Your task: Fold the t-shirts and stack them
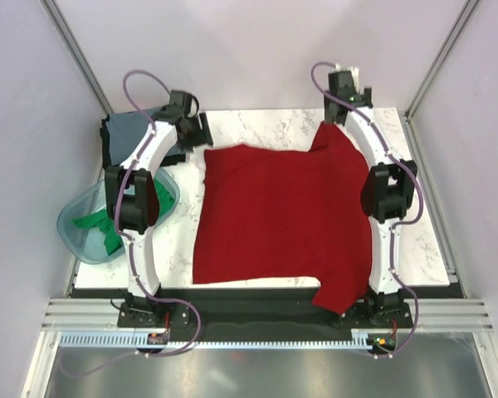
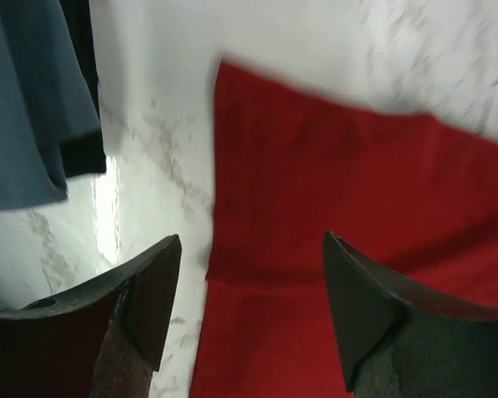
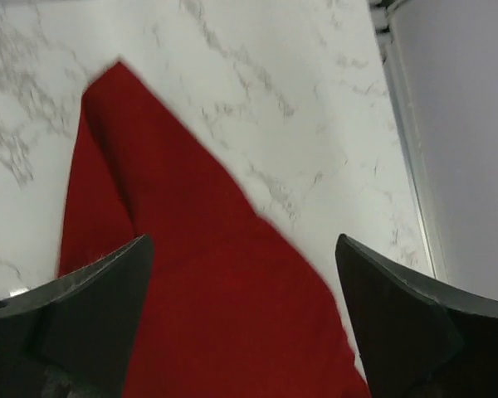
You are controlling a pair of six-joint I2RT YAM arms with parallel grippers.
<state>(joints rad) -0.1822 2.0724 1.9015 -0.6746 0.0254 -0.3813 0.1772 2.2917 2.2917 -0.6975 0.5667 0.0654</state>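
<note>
Leftward, the teal basin (image 1: 81, 203) holds a green shirt (image 1: 95, 225); left claw (image 2: 251, 239) and right claw (image 3: 245, 240) gape wide, empty

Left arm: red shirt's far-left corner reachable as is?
Probably yes. The left gripper hangs open right above the edge of the dark red shirt, nothing between them; the grey-blue shirt lies off to the side.

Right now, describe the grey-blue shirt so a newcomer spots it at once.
Take the marble table and go to its far left corner. The grey-blue shirt lies there, folded small. It is neither the dark red shirt spread across the middle nor the green shirt in the teal basin at the left edge.
</note>
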